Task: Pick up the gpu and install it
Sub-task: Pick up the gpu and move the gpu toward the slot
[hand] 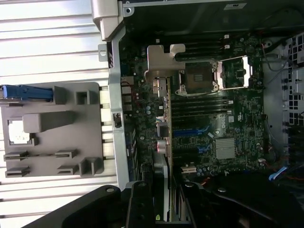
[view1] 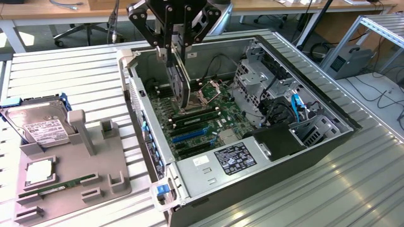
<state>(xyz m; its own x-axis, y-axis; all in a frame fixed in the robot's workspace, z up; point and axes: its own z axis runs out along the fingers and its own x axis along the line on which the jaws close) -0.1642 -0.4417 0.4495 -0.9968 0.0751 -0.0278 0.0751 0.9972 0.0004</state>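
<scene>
The gpu point(view1: 179, 85) hangs on edge over the open computer case point(view1: 134, 94), its lower edge well above the motherboard point(view1: 208, 118). My gripper point(view1: 173, 53) is shut on the card's upper edge from above. In the wrist view the gpu point(hand: 166, 124) appears edge-on, with its silver end bracket point(hand: 159, 61) near the case's rear wall, over the motherboard point(hand: 237, 114). Black gripper fingers point(hand: 142, 204) flank the card. Blue expansion slots point(view1: 189, 135) lie on the board, nearer the power supply than the card's lower edge.
A grey parts holder point(view1: 82, 165) at the exterior view's left carries a hard drive point(view1: 38, 125), a processor point(view1: 39, 171) and a RAM stick point(view1: 57, 186). Inside the case are the power supply point(view1: 233, 158), a metal drive cage point(view1: 252, 80) and loose cables point(view1: 294, 106).
</scene>
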